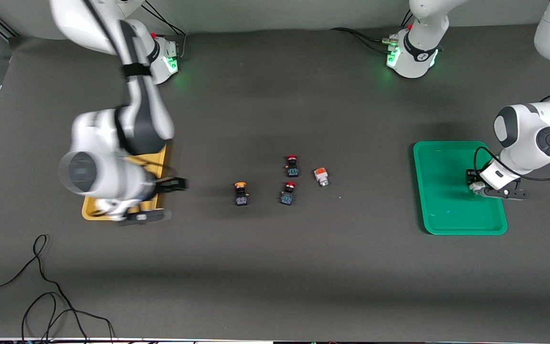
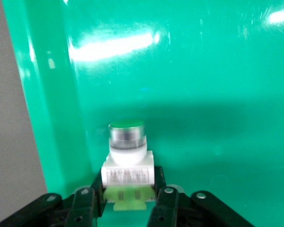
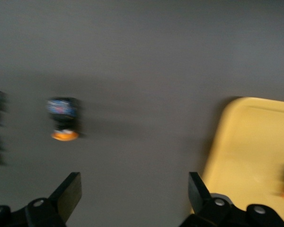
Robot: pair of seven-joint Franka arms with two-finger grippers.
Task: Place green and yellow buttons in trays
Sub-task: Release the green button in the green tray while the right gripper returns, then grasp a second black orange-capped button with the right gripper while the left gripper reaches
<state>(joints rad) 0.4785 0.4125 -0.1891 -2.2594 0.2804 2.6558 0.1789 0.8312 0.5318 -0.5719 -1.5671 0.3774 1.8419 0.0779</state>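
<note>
Two tools | left (image 2: pixel 128 198) grips round-capped green button (image 2: pixel 127 142) | right (image 3: pixel 135 189) spread wide

Overhead glare, motion-blurred right arm (image 1: pixel 112 162)

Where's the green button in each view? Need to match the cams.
Front view: the green button is barely visible, at the left gripper over the green tray, near the tray's rim toward the left arm's end.
Left wrist view: green button low in the centre, between the fingers, tray under it.
Right wrist view: not in it.
Shared landmark: the green tray, in the front and left wrist views.
</note>
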